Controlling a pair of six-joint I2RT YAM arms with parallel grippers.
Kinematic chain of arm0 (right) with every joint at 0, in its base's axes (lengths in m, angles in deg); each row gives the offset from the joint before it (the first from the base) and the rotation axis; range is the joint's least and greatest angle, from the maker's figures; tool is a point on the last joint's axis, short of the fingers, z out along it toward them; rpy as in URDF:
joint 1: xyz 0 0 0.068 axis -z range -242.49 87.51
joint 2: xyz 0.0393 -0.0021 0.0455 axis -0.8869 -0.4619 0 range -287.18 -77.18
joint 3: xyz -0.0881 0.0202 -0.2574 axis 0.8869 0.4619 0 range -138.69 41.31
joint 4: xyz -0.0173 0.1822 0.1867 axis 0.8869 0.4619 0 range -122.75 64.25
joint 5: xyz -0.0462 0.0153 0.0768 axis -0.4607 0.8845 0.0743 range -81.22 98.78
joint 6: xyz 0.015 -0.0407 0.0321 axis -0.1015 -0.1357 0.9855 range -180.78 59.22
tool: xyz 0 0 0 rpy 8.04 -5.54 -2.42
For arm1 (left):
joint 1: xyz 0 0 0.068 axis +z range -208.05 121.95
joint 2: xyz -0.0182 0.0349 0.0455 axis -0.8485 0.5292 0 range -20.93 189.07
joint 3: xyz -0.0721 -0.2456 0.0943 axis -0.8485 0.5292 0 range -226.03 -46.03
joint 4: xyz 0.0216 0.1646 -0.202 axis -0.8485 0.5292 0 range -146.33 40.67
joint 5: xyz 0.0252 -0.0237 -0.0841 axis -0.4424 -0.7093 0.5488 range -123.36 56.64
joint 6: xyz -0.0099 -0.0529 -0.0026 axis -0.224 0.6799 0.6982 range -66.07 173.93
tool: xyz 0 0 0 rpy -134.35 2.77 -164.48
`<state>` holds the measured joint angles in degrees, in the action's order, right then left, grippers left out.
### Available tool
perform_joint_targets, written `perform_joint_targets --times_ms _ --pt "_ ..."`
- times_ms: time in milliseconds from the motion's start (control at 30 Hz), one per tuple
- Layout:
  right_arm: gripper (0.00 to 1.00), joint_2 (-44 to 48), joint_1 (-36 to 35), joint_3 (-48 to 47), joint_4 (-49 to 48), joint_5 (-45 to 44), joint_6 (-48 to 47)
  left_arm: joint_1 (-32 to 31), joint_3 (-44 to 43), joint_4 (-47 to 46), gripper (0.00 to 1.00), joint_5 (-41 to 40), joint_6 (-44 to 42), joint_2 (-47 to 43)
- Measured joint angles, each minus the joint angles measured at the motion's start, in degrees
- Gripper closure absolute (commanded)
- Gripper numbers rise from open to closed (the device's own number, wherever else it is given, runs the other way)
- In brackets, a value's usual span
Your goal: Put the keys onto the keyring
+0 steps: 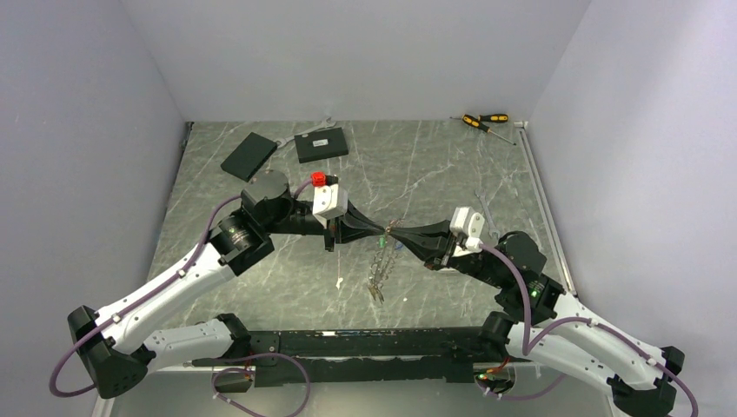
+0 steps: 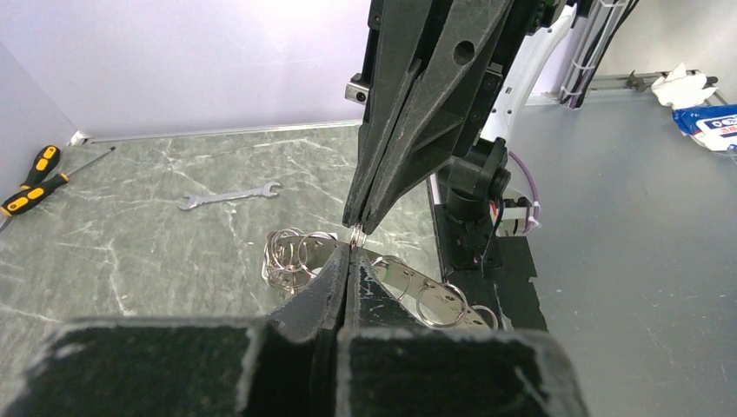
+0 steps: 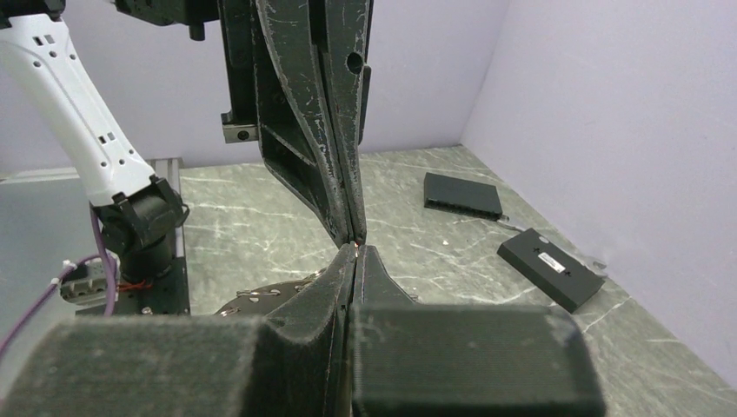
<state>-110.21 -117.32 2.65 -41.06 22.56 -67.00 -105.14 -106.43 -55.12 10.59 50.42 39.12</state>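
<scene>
Gripper, left (image 2: 346, 254): clenched, tips on a small silver loop (image 2: 357, 233).
Gripper, right (image 2: 365, 221): clenched on the same loop, tip to tip with the left.
Keyring (image 2: 294, 256): tangle of rings below the 2 tips, mid-table (image 1: 434, 165).
Keys (image 1: 376, 274): in that bunch, too small to separate.

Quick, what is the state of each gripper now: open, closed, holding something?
Left gripper: closed, pinching the top of the bunch of metal rings.
Right gripper: closed on the same bunch, tip to tip with the left.
</scene>
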Motion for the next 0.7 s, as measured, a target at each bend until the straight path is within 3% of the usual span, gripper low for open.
perform_joint_targets --times_ms 700 --pt "1.00 0.9 0.0 0.0 -3.5 -3.0 0.0 -0.1 2.5 -5.4 1.00 -0.2 3.8 -0.1"
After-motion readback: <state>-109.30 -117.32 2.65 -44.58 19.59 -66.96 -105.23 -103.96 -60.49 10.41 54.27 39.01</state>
